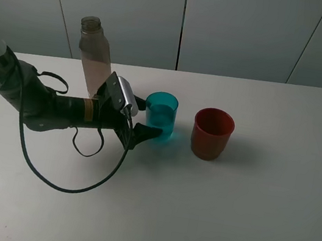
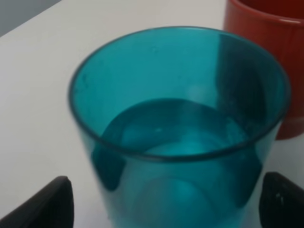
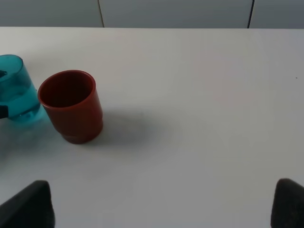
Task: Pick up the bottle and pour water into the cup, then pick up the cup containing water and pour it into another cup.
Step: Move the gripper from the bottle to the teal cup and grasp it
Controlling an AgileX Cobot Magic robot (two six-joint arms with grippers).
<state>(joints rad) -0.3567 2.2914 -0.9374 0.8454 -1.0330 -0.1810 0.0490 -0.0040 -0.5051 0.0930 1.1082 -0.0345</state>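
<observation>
The teal cup (image 1: pixel 162 116) stands on the table with water in its lower part, the water showing clearly in the left wrist view (image 2: pixel 180 137). My left gripper (image 1: pixel 149 118) is open, one finger on each side of the cup and clear of its walls; the dark fingertips (image 2: pixel 45 204) flank the cup's base. The red-brown cup (image 1: pixel 212 133) stands upright just right of the teal one and looks empty (image 3: pixel 71 107). The bottle (image 1: pixel 95 54) stands upright behind my left arm, capless. My right gripper (image 3: pixel 159 204) is open over bare table, well away from both cups.
A black cable (image 1: pixel 69 185) loops from the left arm across the near-left tabletop. The white table (image 1: pixel 255 223) runs back to a grey panelled wall (image 1: pixel 244 29). The teal cup (image 3: pixel 16 95) sits at the edge of the right wrist view.
</observation>
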